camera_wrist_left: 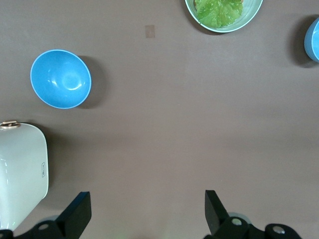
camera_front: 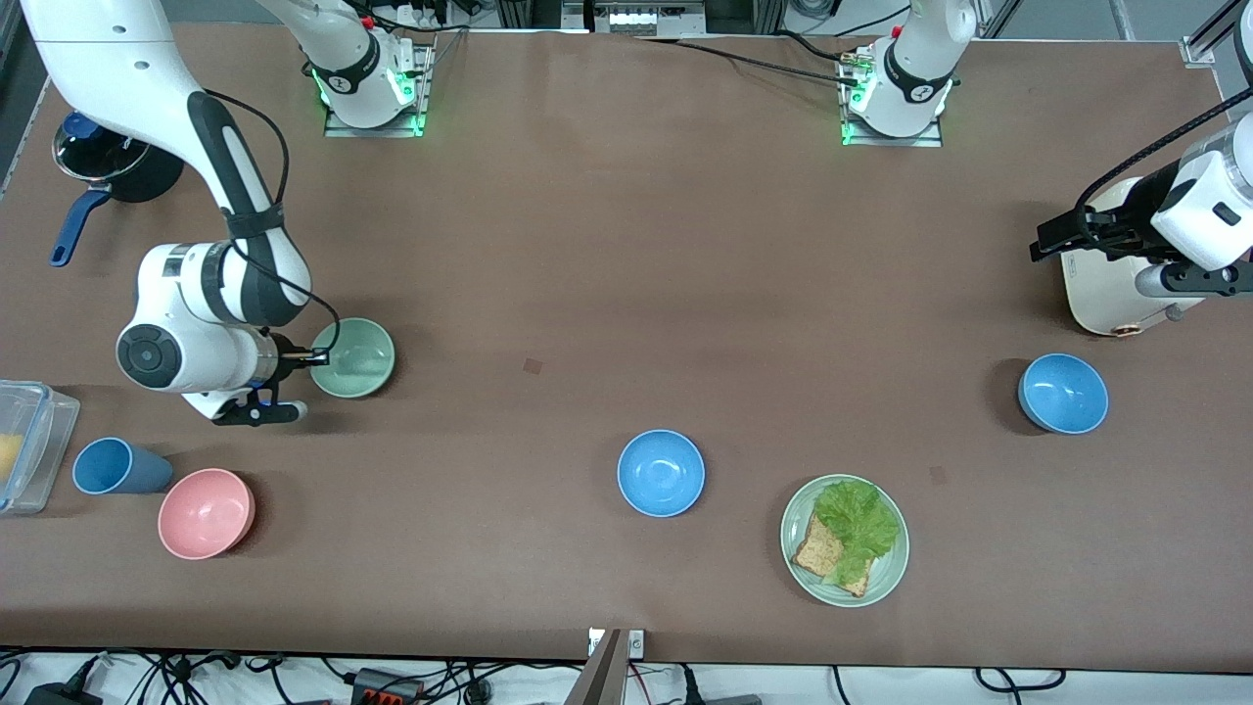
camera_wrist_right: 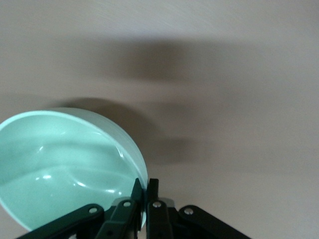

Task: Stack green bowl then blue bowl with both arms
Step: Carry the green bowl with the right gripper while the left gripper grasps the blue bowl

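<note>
toward the right arm's end of the desk (camera_front: pixel 626 245), the green bowl (camera_front: pixel 354 357) is gripped at its rim by the right gripper (camera_front: pixel 319 358); in the right wrist view the fingers (camera_wrist_right: pixel 152 191) are seen pinched on the bowl wall, one inside and one outside. whether the bowl is lifted or resting on the desk cannot be told. with the green bowl taken as the clock's centre in the front view, a pink bowl (camera_front: pixel 207 513) lies at about seven o'clock and a blue cup (camera_front: pixel 119 467) at about eight, both nearer the front camera.

one blue bowl (camera_front: pixel 661 473) sits near the middle of the desk, nearer the front camera than the green bowl. at its four o'clock, a pale green plate (camera_front: pixel 844 540) with lettuce and bread is found. a second blue bowl (camera_front: pixel 1063 393) lies toward the left arm's end.

the left gripper (camera_wrist_left: pixel 147 211) hangs over the desk beside a white toaster (camera_front: pixel 1106 294), with its fingers spread wide apart and nothing held; this arm is judged to be waiting.

nothing has been stacked yet. the green bowl is judged to be at the pick-up stage only; it is left to be set at a stacking place, and a blue bowl is left to be picked up and nested with it.
</note>
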Motion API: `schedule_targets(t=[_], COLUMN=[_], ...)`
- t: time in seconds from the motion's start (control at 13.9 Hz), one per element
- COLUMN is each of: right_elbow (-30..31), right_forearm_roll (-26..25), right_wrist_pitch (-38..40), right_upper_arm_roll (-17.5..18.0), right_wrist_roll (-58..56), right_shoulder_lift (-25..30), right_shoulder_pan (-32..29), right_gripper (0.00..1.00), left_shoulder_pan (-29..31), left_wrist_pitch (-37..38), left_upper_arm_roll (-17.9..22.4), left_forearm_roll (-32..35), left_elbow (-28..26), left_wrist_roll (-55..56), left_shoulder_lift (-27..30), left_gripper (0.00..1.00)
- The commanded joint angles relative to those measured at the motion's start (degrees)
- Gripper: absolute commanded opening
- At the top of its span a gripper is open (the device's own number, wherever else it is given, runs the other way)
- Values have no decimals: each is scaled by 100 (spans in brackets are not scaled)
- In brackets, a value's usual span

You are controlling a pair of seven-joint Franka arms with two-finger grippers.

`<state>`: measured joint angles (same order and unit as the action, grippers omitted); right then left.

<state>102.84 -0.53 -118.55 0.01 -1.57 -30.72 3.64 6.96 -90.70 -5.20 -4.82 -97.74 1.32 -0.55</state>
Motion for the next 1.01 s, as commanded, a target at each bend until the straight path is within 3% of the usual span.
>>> schedule_targets(t=[0.0,0.29,0.5,0.72,0.93], right_elbow=[-639,-1440,-1556,-1670,-1609], right_forearm_roll=[184,185,193,832,984], right_wrist_pitch=[340,430,342,219,271], right_upper_arm_roll=[384,465,474,465,474], right_wrist_roll=[148,1805,2791,3057,3101], right_shoulder_lift=[-31,-486,-716,-804,-804], right_shoulder_pan=[434,1767,2631,3176,3353], right_gripper=[0,0,0,0,0], left_shoulder_pan=[25,235,647,1122,1273], left_wrist_pitch=[8,43,26,-140,-159], left_upper_arm_roll=[19,19,28,28,19], left_forearm_roll=[-151,-133,-54,-10,786], left_elbow=[27,27,27,323,1105], left_wrist_roll=[-149,-114,-132,-149,-525], left_shoulder_lift=[-6,-6,-357,-1198,-2226], left_gripper=[100,100,100,100,100])
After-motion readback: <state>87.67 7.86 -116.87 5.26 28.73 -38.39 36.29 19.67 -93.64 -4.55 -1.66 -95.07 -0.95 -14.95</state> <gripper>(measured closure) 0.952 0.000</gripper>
